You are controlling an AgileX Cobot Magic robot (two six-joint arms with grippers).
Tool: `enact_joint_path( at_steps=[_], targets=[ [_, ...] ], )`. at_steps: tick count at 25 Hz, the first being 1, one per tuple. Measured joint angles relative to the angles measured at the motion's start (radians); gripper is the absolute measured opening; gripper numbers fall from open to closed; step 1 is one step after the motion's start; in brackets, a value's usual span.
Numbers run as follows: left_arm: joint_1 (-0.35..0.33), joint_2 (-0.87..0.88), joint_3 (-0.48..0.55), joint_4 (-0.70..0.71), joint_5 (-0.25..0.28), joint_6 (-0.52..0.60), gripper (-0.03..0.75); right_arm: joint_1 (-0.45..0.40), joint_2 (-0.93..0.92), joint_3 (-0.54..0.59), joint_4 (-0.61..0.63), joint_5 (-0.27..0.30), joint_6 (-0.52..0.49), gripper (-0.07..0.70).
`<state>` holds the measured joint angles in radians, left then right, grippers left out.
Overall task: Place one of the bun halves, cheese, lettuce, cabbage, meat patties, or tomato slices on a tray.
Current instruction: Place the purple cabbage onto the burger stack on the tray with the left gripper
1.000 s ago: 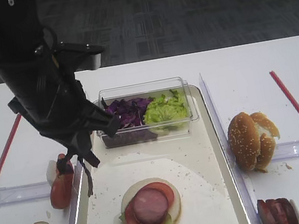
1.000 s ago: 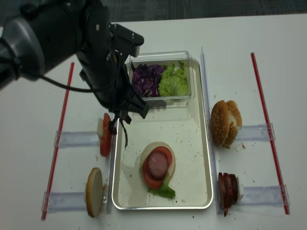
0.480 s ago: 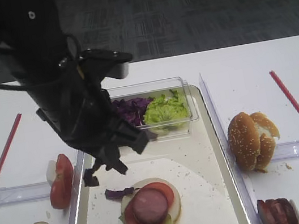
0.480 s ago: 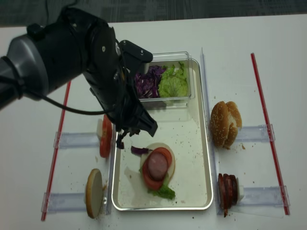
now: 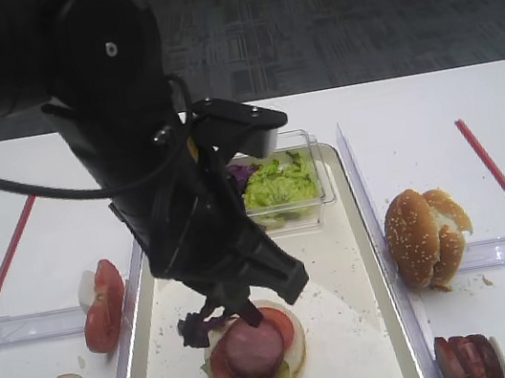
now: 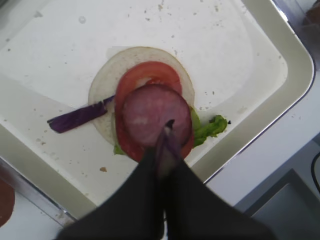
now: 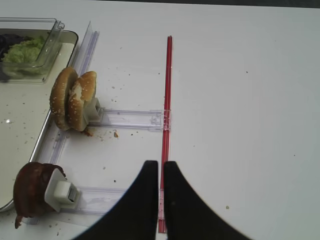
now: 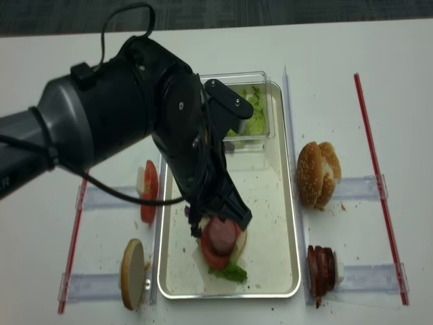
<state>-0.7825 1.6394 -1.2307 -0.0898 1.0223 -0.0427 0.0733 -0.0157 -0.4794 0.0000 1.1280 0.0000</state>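
The left claw, jaws pinched together on a few strands of purple cabbage, hovers above a meat patty stacked on a tomato slice and a bun half in the cream tray. Another cabbage strip lies across the bun's edge, and lettuce peeks out from under the stack. The right claw, jaws open and empty, hangs over the white tabletop beside upright sesame bun halves and meat patties. A clear tub holds more lettuce.
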Motion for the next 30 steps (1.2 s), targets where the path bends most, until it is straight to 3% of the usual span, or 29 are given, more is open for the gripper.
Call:
enact_joint_path(
  at_steps=[14, 26, 30],
  targets=[
    [-0.012, 0.135, 0.000, -0.002, -0.083, 0.000, -0.018, 0.000, 0.000, 0.000, 0.000, 0.000, 0.000, 0.679],
    [-0.012, 0.171, 0.000, -0.004, -0.113, 0.008, -0.017, 0.000, 0.000, 0.000, 0.000, 0.000, 0.000, 0.679],
    [-0.012, 0.171, 0.000, -0.010, -0.115, 0.008, 0.038, 0.000, 0.000, 0.000, 0.000, 0.000, 0.000, 0.679]
  ],
)
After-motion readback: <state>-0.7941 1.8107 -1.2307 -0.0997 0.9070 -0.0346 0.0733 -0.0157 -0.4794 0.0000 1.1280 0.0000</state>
